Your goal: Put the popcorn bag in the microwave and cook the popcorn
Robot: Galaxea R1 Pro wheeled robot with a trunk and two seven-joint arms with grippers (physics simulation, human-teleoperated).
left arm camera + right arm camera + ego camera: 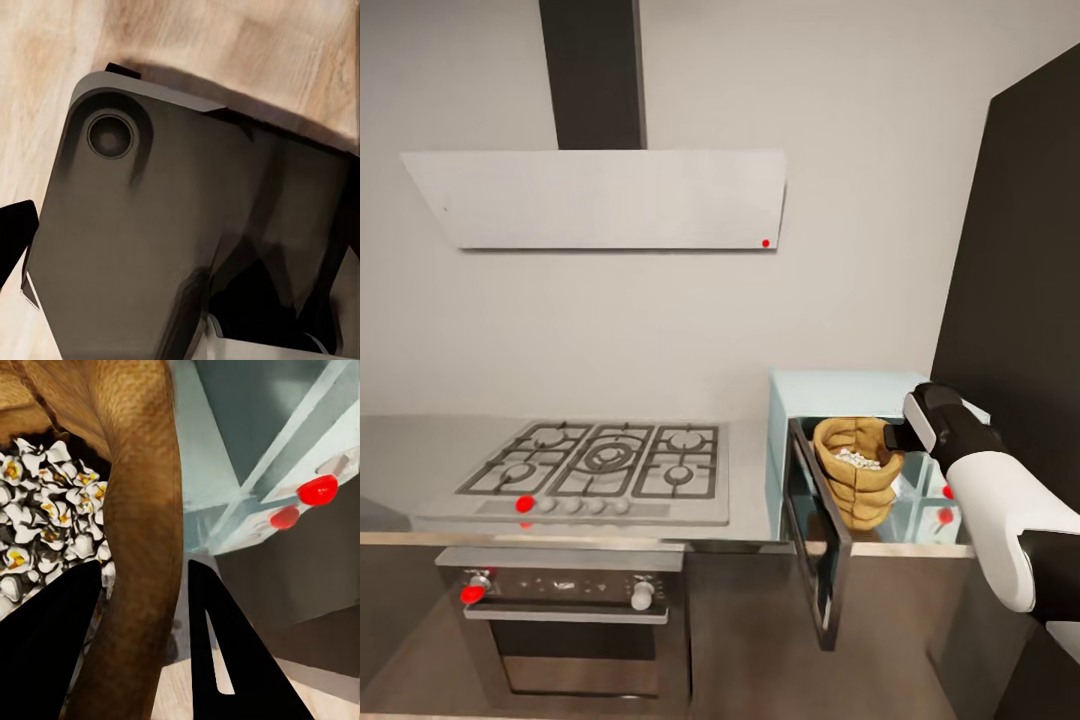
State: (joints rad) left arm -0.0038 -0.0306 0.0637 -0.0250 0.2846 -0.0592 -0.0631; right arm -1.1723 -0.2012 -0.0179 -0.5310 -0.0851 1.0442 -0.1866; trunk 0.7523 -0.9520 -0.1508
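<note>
Tan-brown on the popcorn bag (857, 472); white with yellow-orange centres on the popcorn (45, 521). Pale mint-blue on the microwave (830, 388), red on its two dots. Grey steel sheen on the countertop (420, 450). Black gripper fingers (229, 660), white forearm shell.

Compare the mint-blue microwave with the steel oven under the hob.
The pale mint-blue boxy microwave sits on the grey steel countertop; the larger steel oven is built in below it. The microwave's door hangs open; the oven's is shut. Both have dark glass doors.
</note>
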